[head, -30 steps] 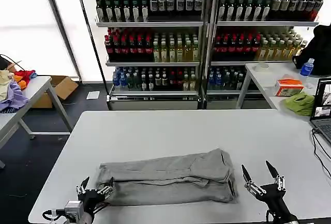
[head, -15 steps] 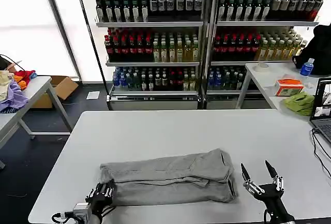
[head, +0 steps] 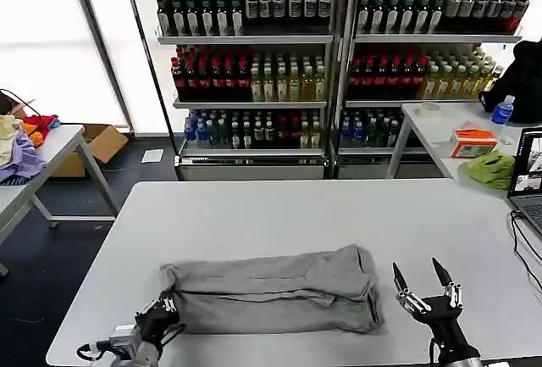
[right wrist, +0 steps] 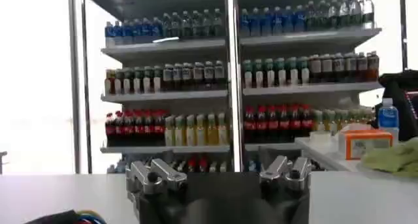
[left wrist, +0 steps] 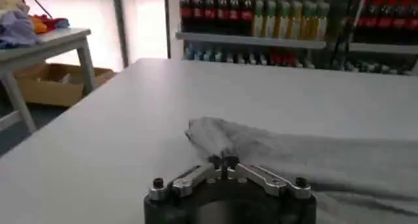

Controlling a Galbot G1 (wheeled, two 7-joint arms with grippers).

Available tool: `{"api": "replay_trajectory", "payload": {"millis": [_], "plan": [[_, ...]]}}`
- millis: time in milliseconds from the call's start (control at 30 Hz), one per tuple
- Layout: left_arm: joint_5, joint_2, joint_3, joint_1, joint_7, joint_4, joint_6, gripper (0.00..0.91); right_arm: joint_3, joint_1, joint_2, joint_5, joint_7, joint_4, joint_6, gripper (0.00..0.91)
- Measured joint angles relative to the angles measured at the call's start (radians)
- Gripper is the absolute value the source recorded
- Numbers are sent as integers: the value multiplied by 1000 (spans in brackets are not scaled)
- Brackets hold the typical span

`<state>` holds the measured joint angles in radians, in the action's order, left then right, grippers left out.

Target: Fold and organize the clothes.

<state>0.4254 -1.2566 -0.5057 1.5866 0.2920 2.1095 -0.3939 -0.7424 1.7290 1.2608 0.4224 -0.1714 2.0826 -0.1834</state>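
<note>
Head view: folded light grey cotton shirt (head: 273, 291) lies along white table's (head: 279, 214) near edge; left gripper (head: 161, 313) at its left end, right gripper (head: 423, 286) spread beside right end.
Left wrist view: fingertips (left wrist: 223, 161) pressed together, pinching shirt corner.

My left pincer (head: 157, 314) shows black fingers on silver links with dark screws, a black cable trailing behind. My right pincer (head: 423, 286) carries long black pointed fingers, silver knuckles, black wrist.
</note>
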Motion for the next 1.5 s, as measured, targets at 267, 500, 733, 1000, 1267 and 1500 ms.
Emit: {"api": "replay_trajectory", "payload": {"millis": [267, 500, 733, 1000, 1267, 1500], "plan": [[130, 110, -209, -18, -73, -32, 4, 0, 23, -8, -11, -2, 2, 0, 0, 907], [227, 232, -368, -18, -139, -87, 10, 0, 35, 0, -14, -2, 2, 8, -1, 907], [339, 283, -386, -45, -141, -32, 15, 0, 35, 12, -11, -5, 4, 18, -1, 907], [531, 317, -193, -89, -130, 109, 54, 0, 38, 23, 11, -22, 4, 18, -3, 907], [574, 302, 98, -185, -142, 121, 75, 0, 28, 35, 43, -49, 6, 9, -10, 907], [521, 241, 313, -260, -173, 15, 73, 534, 20, 48, 66, -64, 4, 2, -17, 907]]}}
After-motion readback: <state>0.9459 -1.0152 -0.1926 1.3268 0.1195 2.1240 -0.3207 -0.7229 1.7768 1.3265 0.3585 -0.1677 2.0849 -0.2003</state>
